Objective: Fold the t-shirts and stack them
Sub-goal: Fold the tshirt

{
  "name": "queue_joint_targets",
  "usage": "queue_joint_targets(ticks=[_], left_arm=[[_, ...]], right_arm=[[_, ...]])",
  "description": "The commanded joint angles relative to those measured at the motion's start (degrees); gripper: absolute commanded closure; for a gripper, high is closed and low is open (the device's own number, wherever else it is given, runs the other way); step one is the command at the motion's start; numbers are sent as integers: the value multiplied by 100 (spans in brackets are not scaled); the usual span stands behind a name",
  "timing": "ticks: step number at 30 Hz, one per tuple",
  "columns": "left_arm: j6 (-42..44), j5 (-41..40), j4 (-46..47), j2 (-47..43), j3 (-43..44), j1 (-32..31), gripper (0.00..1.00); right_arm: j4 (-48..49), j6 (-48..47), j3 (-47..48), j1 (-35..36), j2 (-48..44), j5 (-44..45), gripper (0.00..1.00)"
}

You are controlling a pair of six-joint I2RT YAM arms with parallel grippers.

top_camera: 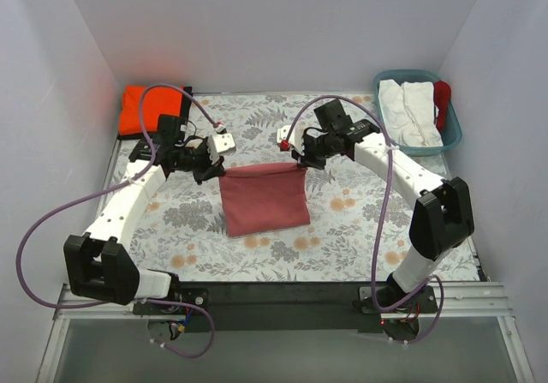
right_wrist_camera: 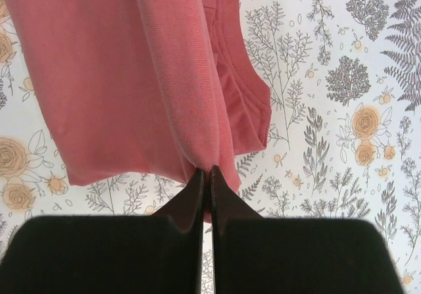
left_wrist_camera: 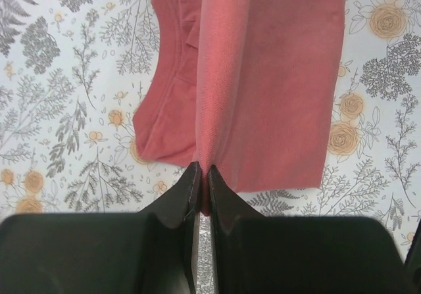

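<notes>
The dusty rose-red t-shirt (top_camera: pixel 263 198) is folded over and hangs from its far edge in the middle of the table, its near part on the cloth. My left gripper (top_camera: pixel 220 170) is shut on its far left corner and shows in the left wrist view (left_wrist_camera: pixel 202 173), pinching a fold of the shirt (left_wrist_camera: pixel 263 83). My right gripper (top_camera: pixel 300 162) is shut on the far right corner, as the right wrist view (right_wrist_camera: pixel 206 173) shows with the shirt (right_wrist_camera: pixel 118 77). The folded orange t-shirt (top_camera: pixel 140 111) lies at the far left corner on a black one (top_camera: pixel 187 100).
A teal basket (top_camera: pixel 451 123) at the far right holds white cloths (top_camera: pixel 409 110) and something red (top_camera: pixel 442 100). The floral tablecloth (top_camera: pixel 360 220) covers the table. White walls close in on three sides.
</notes>
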Motion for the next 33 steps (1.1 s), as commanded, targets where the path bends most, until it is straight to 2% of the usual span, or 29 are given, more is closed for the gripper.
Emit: queue_joint_targets(ticks=[1,6,10,17,20,25,28,29,30,31,32,33], left_arm=[[-236,-208,-244,-57,-20,57,100],[-492,-463,572,285,-345,171,100],[-764,-595,1407,1074,-250,233,100],[-914,-692,1760,2384,419,373,96],[-932,-762,1892,2719,489,391,92],[-1046,-911,2050,3080,708,461,93],[-1116,-947,2051,3335,936,522,89],[-1195,-947,2033,3379,1129,531,77],[-1283,-955,2068,3423,1270,592,73],[-1370,-825,2068,3432,1402,645,66],[-1815,-728,2042,3432,1708,707,59],[-2046,-614,1903,3406,1850,812,57]], right_arm=[[-89,-132,404,-22,233,-68,99],[-54,-158,782,-22,840,37,99],[52,-98,1081,-31,1261,405,99],[517,69,1125,-57,1946,995,99],[649,192,1231,-101,2263,1180,99],[737,368,1608,-145,2642,1295,98],[746,623,1775,-162,2783,1268,88],[729,745,1819,-180,2774,1268,70],[737,938,1855,-206,2757,1303,62],[737,1070,1959,-267,2670,1312,47],[729,1211,2030,-311,2608,1312,35],[711,1343,2100,-364,2529,1286,31]])
